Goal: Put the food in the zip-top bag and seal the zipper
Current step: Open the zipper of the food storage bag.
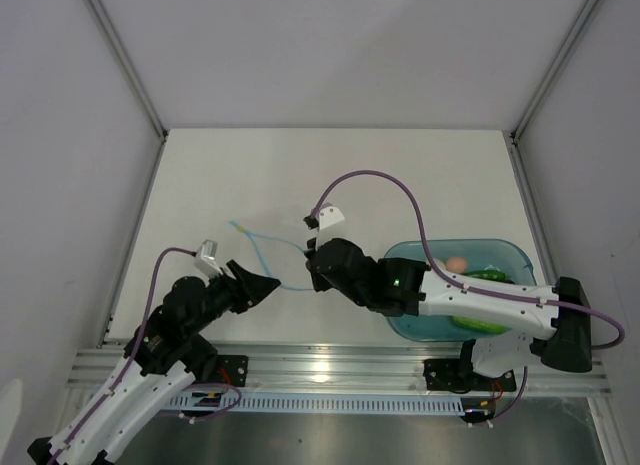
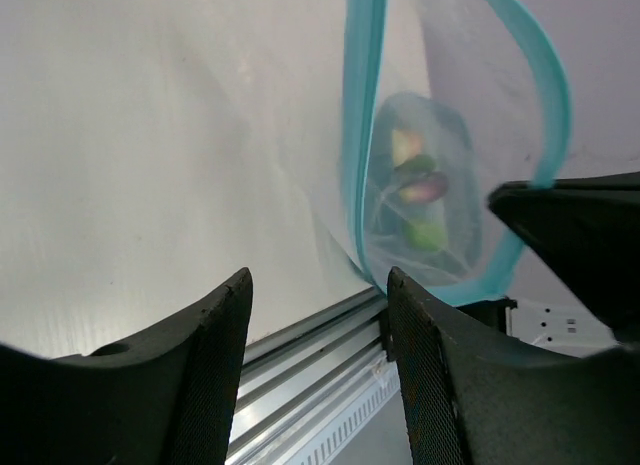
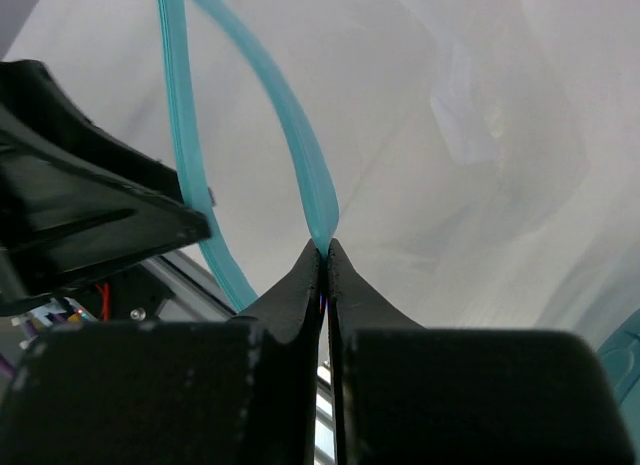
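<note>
The clear zip-top bag (image 1: 277, 257) hangs between my grippers with its mouth open, and also shows in the right wrist view (image 3: 480, 135). Its light blue zipper (image 1: 256, 247) forms a loop in the left wrist view (image 2: 360, 135). My right gripper (image 1: 312, 267) is shut on one strip of the zipper (image 3: 310, 175) and lifts it. My left gripper (image 1: 258, 285) is open and empty, with its fingers (image 2: 425, 355) just short of the other strip. The food sits in the teal tray: a pink egg (image 1: 455, 263), a green cucumber (image 1: 488, 275) and another green piece (image 1: 478, 326).
The teal tray (image 1: 408, 253) stands at the right front, partly under my right arm; it shows blurred through the bag in the left wrist view (image 2: 420, 195). A metal rail (image 1: 330, 363) runs along the near table edge. White walls enclose the table.
</note>
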{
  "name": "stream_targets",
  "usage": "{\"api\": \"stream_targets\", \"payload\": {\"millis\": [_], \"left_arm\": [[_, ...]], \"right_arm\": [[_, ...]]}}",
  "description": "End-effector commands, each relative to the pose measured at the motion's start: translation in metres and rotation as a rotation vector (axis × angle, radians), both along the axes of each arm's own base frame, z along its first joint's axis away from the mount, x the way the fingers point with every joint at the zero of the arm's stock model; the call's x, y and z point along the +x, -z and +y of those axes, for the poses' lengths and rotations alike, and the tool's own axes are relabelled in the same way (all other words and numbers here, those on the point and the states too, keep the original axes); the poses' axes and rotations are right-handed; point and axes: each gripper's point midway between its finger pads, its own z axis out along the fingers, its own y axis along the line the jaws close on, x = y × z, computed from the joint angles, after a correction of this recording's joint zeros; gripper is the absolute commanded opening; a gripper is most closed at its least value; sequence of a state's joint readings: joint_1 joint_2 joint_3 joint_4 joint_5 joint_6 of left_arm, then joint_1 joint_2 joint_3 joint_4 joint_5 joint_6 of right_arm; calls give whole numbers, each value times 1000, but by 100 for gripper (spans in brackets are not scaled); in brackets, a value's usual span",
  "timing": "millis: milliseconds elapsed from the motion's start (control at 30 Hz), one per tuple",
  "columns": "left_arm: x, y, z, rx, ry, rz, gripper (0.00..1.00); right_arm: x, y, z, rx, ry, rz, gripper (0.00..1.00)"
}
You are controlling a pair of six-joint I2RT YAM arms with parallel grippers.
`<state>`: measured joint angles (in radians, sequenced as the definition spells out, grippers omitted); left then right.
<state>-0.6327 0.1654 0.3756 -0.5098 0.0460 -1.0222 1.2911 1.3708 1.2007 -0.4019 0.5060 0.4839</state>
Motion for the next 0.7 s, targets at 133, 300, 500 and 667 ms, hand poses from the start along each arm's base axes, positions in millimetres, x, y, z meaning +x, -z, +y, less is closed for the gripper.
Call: {"api": "stream_targets", "payload": {"millis": [133, 300, 500, 667], "left_arm": [[9, 21, -16, 49, 47, 61, 59], [16, 13, -20, 44, 48, 43, 60], [14, 6, -17, 94, 67, 14, 16], [9, -47, 2, 183, 63, -116, 1]], "right_arm": [[-9, -31, 9, 139, -30, 26, 0], [-14, -27, 8, 146, -48, 44, 0], [-14, -32, 2, 173, -27, 54, 0], [-10, -24, -10, 196, -10, 148, 0]]}}
